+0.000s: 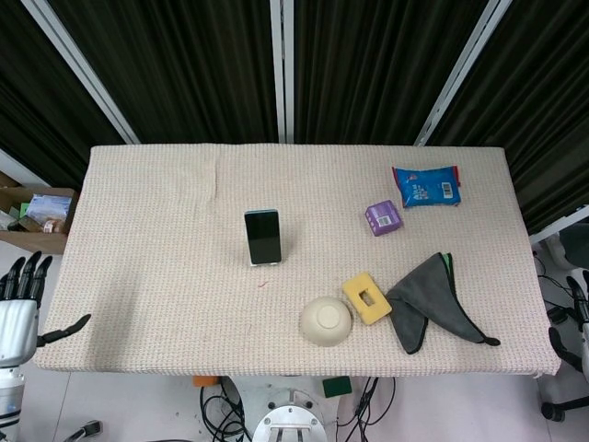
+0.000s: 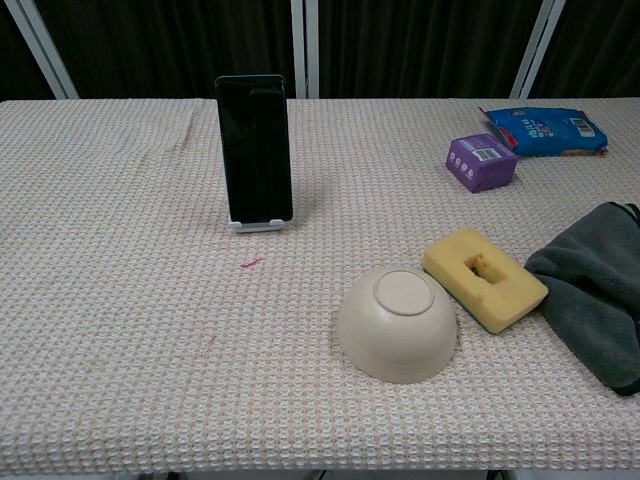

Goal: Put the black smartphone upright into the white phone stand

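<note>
The black smartphone stands upright in the white phone stand near the middle of the table, leaning slightly back. Nothing touches it. My left hand hangs off the table's left front corner, fingers spread and holding nothing. Only dark fingers of my right hand show at the right edge of the head view, off the table, spread with nothing in them. Neither hand shows in the chest view.
An upturned beige bowl, a yellow sponge and a grey cloth lie front right. A purple box and a blue packet sit further back.
</note>
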